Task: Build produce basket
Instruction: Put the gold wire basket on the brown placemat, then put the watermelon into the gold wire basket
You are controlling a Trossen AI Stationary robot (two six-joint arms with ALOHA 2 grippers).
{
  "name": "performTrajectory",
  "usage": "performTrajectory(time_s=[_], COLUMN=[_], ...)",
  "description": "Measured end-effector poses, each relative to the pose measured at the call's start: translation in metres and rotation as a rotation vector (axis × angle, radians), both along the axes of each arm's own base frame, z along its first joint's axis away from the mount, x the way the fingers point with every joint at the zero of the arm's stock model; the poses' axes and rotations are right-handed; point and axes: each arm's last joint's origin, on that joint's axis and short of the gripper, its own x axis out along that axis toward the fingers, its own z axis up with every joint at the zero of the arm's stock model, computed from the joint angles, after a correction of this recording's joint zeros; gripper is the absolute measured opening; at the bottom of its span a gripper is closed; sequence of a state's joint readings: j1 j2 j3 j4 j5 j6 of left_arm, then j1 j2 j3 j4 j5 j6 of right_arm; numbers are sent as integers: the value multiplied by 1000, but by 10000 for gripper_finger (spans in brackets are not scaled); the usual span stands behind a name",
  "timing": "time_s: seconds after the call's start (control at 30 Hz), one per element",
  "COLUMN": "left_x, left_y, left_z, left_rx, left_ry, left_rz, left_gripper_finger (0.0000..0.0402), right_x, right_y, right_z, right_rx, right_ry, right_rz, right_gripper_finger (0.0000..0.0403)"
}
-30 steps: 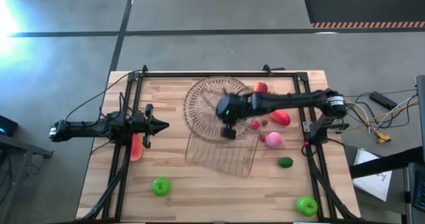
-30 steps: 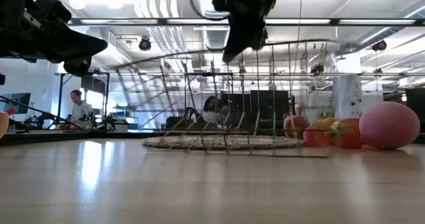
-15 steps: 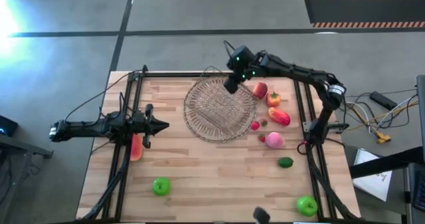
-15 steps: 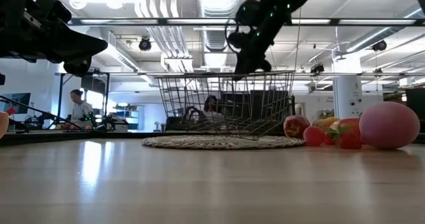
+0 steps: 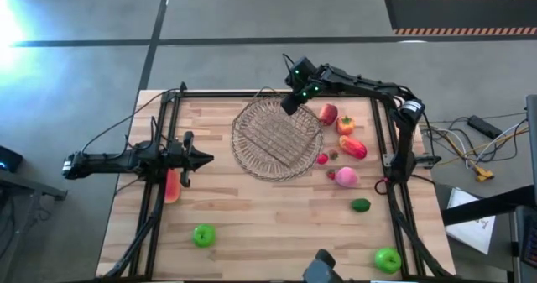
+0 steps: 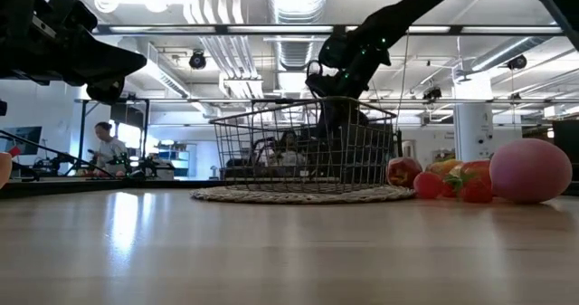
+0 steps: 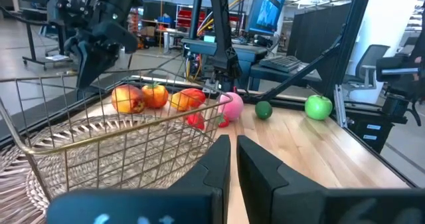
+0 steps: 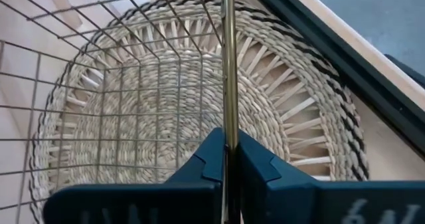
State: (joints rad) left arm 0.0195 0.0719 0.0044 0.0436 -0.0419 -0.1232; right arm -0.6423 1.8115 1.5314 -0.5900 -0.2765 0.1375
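Observation:
The wire basket (image 5: pixel 277 136) stands upright on a round woven tray (image 5: pixel 247 161) in the middle of the table's far half; in the low view the basket (image 6: pixel 289 156) has its bottom on the tray (image 6: pixel 235 195). My right gripper (image 5: pixel 289 107) is shut on its far rim. The produce lies loose on the wood. To the right of the tray are a red apple (image 5: pixel 328 113), an orange piece (image 5: pixel 345 125), a salmon-red piece (image 5: pixel 354 148), a pink piece (image 5: pixel 346 176) and a dark green one (image 5: pixel 361 204). Green apples (image 5: pixel 204 235) (image 5: pixel 388 259) sit near the front. My left gripper (image 5: pixel 201 159) waits shut at the left. My right gripper pinches the basket's top rim wire (image 8: pixel 230 111) between its two fingers (image 8: pixel 206 161), on the basket's far side. It comes slanting down from the table's far right. The basket is upright below the hold, its bottom on the round tray.
A salmon-pink piece (image 5: pixel 172 185) lies under my left arm. A small red piece (image 5: pixel 322 159) sits by the tray's right edge. A black frame (image 5: pixel 252 94) borders the table's far, left and right sides. Bare wood lies between the tray and the front edge.
My right gripper has carried the basket from over the table's middle toward the far edge and lowered it, rolling its wrist. The basket, which hung tipped on its side, has swung level and come down onto the round tray.

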Motion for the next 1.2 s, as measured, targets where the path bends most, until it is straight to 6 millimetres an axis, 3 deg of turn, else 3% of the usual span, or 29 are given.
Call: performTrajectory(time_s=[0.23, 0.47, 0.67, 0.87, 1.03, 1.2], left_x=[0, 0, 0, 0, 0, 0], left_y=[0, 0, 0, 0, 0, 0], left_z=[0, 0, 0, 0, 0, 0], left_rx=[0, 0, 0, 0, 0, 0], left_ry=[0, 0, 0, 0, 0, 0], left_rz=[0, 0, 0, 0, 0, 0], left_gripper_finger=[11, 11, 11, 11, 11, 11], right_x=[0, 1, 1, -8, -12, -11], right_y=[-1, -1, -3, 7, 41, 108], right_z=[-1, 3, 33, 63, 80, 86], right_rx=[-25, -63, -151, -226, -258, -366], right_ry=[15, 9, -35, -77, -100, -110], right_rz=[3, 40, 49, 57, 111, 207], right_gripper_finger=[38, 93, 133, 143, 134, 127])
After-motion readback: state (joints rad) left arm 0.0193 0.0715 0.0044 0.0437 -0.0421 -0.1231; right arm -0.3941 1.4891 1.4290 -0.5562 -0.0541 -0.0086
